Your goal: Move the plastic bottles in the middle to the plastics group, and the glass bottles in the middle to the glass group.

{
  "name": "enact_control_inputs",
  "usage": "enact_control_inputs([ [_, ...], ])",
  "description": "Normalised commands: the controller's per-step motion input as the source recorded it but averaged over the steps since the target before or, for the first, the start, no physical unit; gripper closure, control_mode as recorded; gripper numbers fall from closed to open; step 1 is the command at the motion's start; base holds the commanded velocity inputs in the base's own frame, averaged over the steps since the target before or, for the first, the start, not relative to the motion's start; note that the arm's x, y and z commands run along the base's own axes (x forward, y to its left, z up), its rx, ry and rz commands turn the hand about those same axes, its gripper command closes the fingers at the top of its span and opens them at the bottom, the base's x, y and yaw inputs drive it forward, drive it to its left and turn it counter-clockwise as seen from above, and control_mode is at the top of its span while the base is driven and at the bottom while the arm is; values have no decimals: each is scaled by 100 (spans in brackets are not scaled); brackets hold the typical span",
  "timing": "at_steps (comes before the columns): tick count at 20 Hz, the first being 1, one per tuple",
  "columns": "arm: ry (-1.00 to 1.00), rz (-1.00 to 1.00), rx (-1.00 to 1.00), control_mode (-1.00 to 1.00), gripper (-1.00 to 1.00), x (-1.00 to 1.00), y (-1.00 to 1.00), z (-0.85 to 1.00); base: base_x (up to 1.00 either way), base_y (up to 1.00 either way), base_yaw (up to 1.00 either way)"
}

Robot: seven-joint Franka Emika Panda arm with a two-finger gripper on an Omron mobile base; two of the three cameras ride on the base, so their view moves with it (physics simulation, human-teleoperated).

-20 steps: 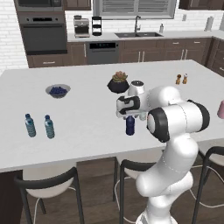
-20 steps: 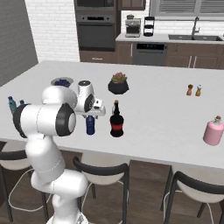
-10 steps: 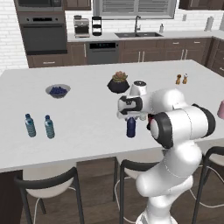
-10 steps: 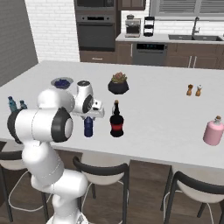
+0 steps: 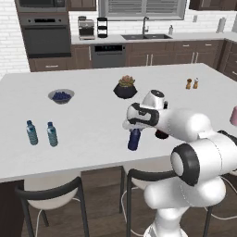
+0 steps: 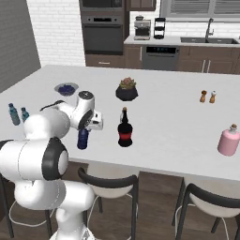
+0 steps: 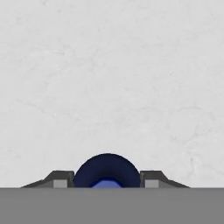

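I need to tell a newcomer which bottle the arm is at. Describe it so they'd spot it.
On the white island counter, near its front edge, the navy bottle stands under the end effector. It is slim and dark blue, unlike the taller, near-black bottle with a red label beside it.

A home kitchen: a wall oven (image 5: 45,34), dishwasher (image 5: 108,54), sink faucet (image 5: 145,25), coffee maker (image 5: 86,28) and a white island counter (image 5: 92,129) with stools (image 6: 108,187).

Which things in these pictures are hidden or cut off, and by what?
- Navy bottle: top covered by the gripper, left base view.
- Red-labelled bottle: mostly behind the arm in the left base view.
- Pink vessel: cut by the right edge, left base view.
- Shakers: too small for detail.
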Motion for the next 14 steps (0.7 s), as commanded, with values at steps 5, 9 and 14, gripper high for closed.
enact_control_inputs([
  [5, -10, 12, 1, -100, 100, -9, 68, 29, 0, 0, 0],
  [9, -1, 7, 1, -100, 100, 5, 77, 16, 0, 0, 0],
  [14, -1, 6, 0, -100, 100, 18, 84, 9, 0, 0, 0],
])
